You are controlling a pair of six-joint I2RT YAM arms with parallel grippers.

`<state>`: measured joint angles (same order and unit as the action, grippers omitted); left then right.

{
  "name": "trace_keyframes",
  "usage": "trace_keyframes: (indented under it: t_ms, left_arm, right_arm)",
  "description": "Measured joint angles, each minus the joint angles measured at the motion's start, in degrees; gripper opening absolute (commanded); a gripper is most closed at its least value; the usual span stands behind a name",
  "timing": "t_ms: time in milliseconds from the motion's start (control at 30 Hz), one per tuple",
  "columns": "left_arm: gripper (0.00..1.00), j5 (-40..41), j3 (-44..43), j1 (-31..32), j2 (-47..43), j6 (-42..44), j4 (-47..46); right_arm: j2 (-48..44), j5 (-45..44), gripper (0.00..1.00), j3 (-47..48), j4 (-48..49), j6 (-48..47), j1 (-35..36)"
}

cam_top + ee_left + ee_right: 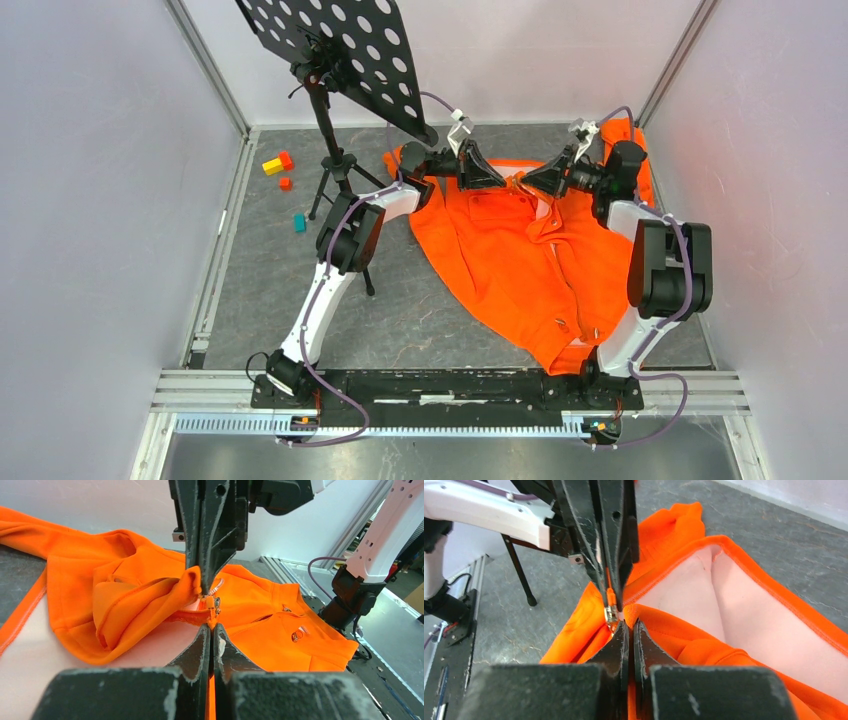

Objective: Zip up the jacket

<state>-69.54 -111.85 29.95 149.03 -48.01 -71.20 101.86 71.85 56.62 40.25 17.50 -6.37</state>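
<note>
**Top view:** The jacket lies spread on the worktop. The left hand and right hand meet tip to tip at its collar end.

**Left wrist view:** The left hand is clamped on orange material at the slider, probably the pull tab, though it could be tape. The right hand pinches the collar fold beside it.

**Right wrist view:** Both hands are closed on fabric, with the slider between their tips. For the step in hand, the right hand should hold the fabric taut in line with the teeth. The left hand should draw the slider straight along the track, not sideways.

**Markings:** No brand, label or writing is legible in any view.
</note>
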Motion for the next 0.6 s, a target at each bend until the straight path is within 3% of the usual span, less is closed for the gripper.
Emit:
trace_keyframes:
  t_ms: [167, 600]
  left_arm:
    - [0.02, -0.02, -0.17, 0.00, 0.09, -0.20, -1.44]
    - [0.02, 0.00, -0.37, 0.00, 0.42, -0.55, -1.55]
  right_arm:
    - [0.00, -1.46, 0.00, 2.56, -10.23, -7.98, 0.26]
    - [-1.38, -1.90, 0.00, 0.63, -9.16, -7.21, 0.31]
